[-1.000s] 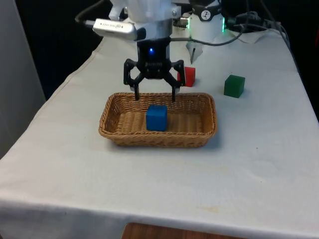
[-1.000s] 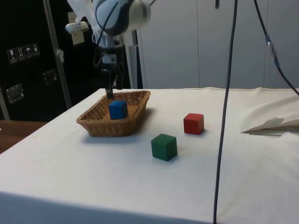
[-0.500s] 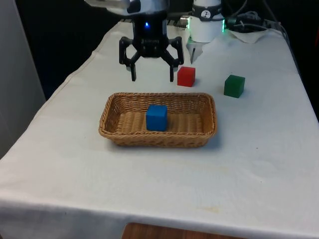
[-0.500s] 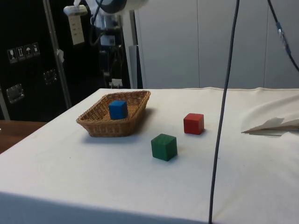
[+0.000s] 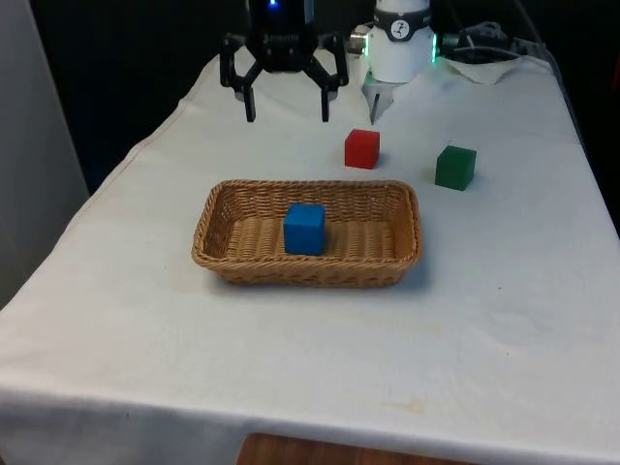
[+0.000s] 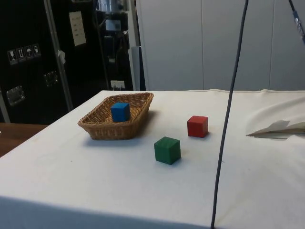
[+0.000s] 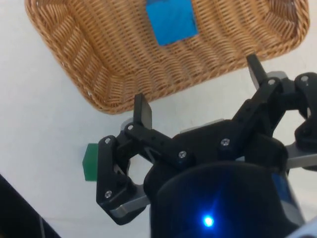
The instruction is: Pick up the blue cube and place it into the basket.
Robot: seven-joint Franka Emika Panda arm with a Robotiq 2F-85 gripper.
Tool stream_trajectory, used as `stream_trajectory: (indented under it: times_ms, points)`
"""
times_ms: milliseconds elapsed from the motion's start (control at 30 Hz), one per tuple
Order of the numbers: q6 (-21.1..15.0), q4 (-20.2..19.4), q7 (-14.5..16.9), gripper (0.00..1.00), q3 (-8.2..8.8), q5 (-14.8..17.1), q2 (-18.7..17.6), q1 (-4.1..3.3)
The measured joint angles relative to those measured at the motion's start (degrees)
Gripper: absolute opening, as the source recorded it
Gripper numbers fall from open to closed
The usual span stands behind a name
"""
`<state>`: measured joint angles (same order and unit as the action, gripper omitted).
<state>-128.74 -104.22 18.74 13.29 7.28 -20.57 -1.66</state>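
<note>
While the black two-finger claw [image 5: 287, 114] hangs high above the far part of the white-clothed worktop [image 5: 320, 329], its two fingers stand wide apart with nothing between them. Seen from the wrist, the claw [image 7: 198, 87] is spread the same way, one fingertip [image 7: 142, 110] over the bare cloth just outside the basket's rim and the other near the rim's far stretch.

Below and nearer the camera sits the shallow rectangular woven wicker basket [image 5: 218, 254], light brown, with low flaring walls. It holds one thing: the small blue cube [image 5: 304, 230], which rests flat on the woven floor, roughly at the middle of the basket's length and a little towards the front view's left of centre. The cube touches none of the walls. From the side, the blue cube [image 6: 120, 111] stands up a little above the rim of the basket [image 6: 97, 126], sitting towards the basket's middle. From the wrist, the cube [image 7: 171, 21] lies on the weave of the basket [image 7: 89, 59], well clear of the claw.

Outside the basket, on the cloth, a small red cube [image 5: 361, 148] stands beyond the basket's far rim, towards the front view's right, and a small green cube [image 5: 455, 167] stands farther to the front view's right still, apart from the red one. From the side, the red cube [image 6: 197, 126] and the green cube [image 6: 167, 150] sit near each other without touching, both apart from the basket. A black cable [image 6: 228, 114] hangs down across the side view.
</note>
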Motion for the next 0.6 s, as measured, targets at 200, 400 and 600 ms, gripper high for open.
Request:
stream_trajectory:
  times_ms: [200,400,600]
  points:
    - [0.3,-1.9,0.5,1.0,0.34,0.0,2.3,0.06]
    - [0.3,-5.0,1.1,1.0,0.8,0.0,5.8,0.06]
    - [0.3,-6.7,1.6,1.0,1.15,0.0,7.8,0.11]
